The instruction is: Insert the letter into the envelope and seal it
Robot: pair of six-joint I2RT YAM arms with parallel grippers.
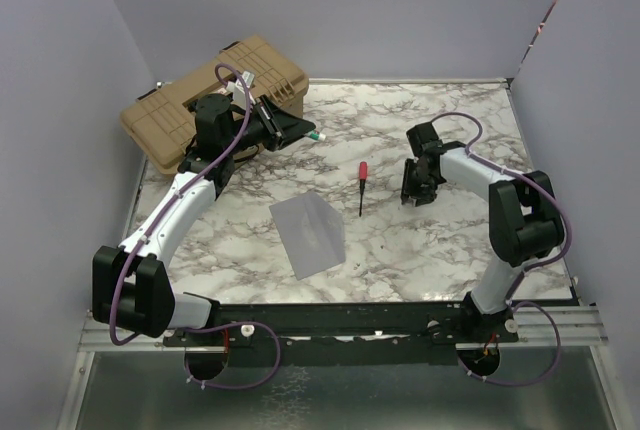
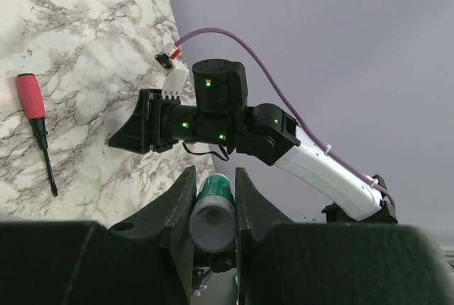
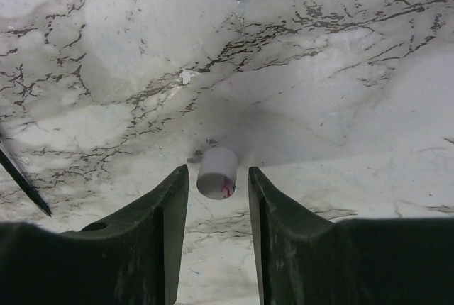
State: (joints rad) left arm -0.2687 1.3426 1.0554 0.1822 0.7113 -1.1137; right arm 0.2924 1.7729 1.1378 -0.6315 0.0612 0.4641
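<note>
The pale grey envelope [image 1: 307, 235] lies at the table's middle, with a crease line across it. The tan letter is not in view. My left gripper [image 1: 298, 132] is at the back left in front of the tan case and is shut on a green-and-white glue stick [image 2: 215, 209], its tip pointing right [image 1: 316, 137]. My right gripper [image 1: 418, 190] is open, pointing down at the marble right of centre. A small white cap [image 3: 217, 172] stands on the table just ahead of its fingertips [image 3: 177, 184], between them and untouched.
A big tan hard-plastic case [image 1: 215, 95] sits at the back left corner. A red-handled screwdriver [image 1: 362, 185] lies between the envelope and my right gripper; it also shows in the left wrist view [image 2: 35, 124]. Walls close the left, back and right sides.
</note>
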